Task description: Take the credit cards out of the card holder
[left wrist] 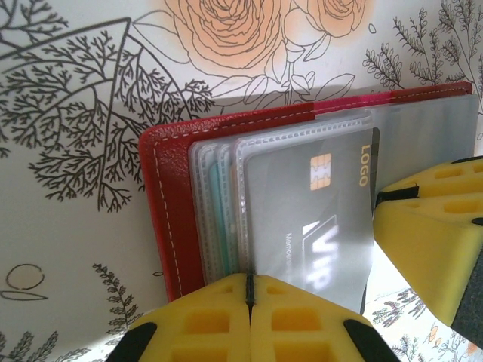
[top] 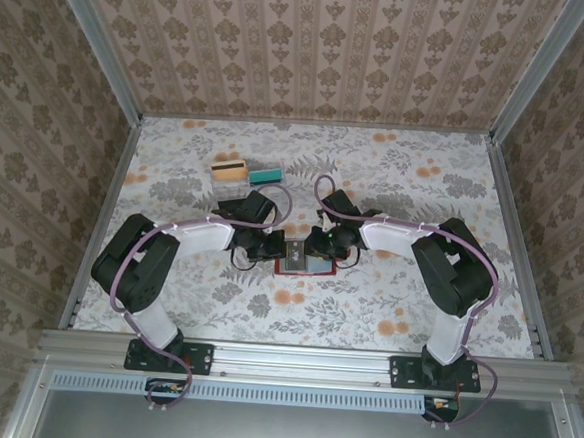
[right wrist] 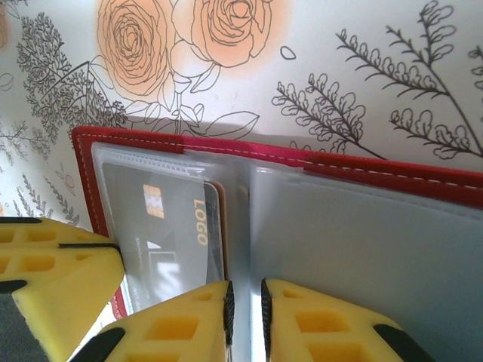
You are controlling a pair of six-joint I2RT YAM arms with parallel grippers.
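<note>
The card holder lies open on the flowered table between both arms, its red cover around clear sleeves. A black credit card with a gold chip sits in the front sleeve, and a teal edge shows behind it. My left gripper is shut, and the black card's near corner runs into its seam. My right gripper is closing on a clear leaf at the holder's fold. A tan striped card and a teal card lie further back.
Metal rails border the table on the left, right and front, with patterned walls behind. The right gripper's yellow finger stands close beside the black card. Bare tablecloth spreads to the far right.
</note>
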